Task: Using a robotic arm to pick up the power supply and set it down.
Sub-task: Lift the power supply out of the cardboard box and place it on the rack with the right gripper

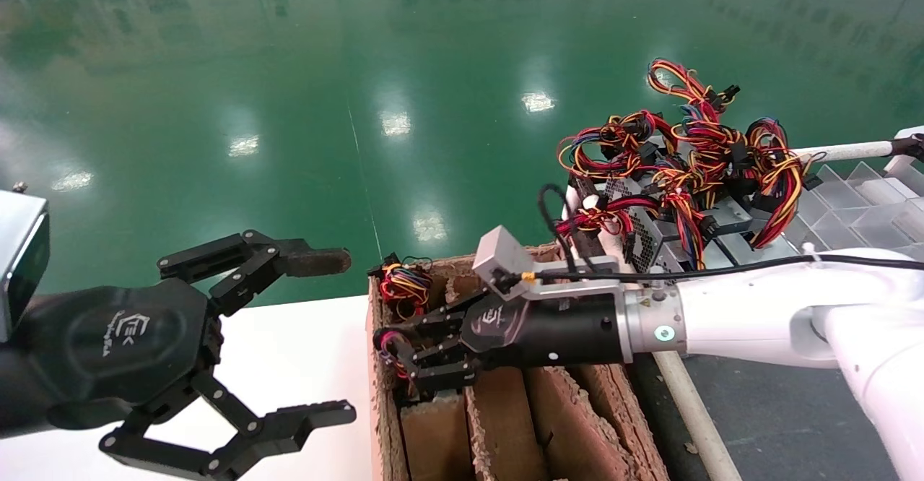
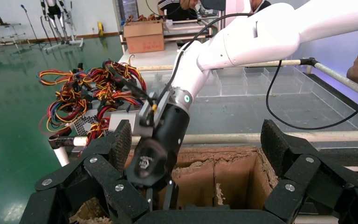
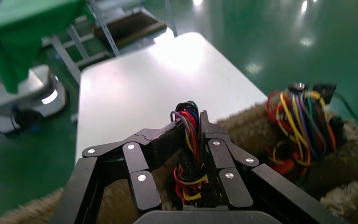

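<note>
My right gripper (image 1: pixel 393 354) reaches into a left-side compartment of a torn cardboard box (image 1: pixel 505 409). It is shut on the power supply's short bundle of red, yellow, black and purple wires (image 3: pixel 189 140), which stands up between the fingers (image 3: pixel 214 154). The supply's grey body is hidden below in the compartment. In the left wrist view the white right arm with its black wrist (image 2: pixel 163 140) dips into the box (image 2: pixel 223 172). My left gripper (image 1: pixel 339 336) hovers open over the white table (image 1: pixel 289 351), left of the box, holding nothing.
A second wire bundle (image 1: pixel 404 286) sits in the box's far-left compartment (image 3: pixel 303 126). Behind the box lies a pile of grey supplies with long looping wires (image 1: pixel 686 156). Clear divider trays (image 1: pixel 859 199) stand far right, and a white rail (image 1: pixel 693 409) runs beside the box.
</note>
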Controlling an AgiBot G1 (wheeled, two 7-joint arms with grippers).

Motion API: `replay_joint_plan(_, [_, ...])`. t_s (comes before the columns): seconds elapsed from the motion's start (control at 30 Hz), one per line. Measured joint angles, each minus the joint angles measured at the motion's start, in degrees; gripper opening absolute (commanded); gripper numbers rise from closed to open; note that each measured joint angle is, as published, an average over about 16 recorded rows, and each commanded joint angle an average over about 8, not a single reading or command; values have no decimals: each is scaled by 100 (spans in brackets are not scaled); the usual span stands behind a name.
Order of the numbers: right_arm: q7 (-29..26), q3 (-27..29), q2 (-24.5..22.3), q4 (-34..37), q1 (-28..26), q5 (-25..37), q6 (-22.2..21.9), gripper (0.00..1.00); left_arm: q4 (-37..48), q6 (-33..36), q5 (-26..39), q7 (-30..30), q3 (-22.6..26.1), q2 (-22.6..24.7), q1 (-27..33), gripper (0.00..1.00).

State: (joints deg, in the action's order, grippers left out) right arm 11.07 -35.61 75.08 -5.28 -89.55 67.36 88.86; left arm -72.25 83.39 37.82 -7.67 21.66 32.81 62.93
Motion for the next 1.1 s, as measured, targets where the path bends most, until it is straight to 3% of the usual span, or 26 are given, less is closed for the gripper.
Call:
replay_joint_plan(0.43, [-277, 223, -395, -427, 105, -628, 242, 0, 0, 0, 0, 0, 0, 0, 0, 100])
replay_joint_plan(1.1, [-1468, 182, -1613, -2050, 23, -2087, 234, 0, 0, 0, -1, 1, 1, 0, 0, 100])
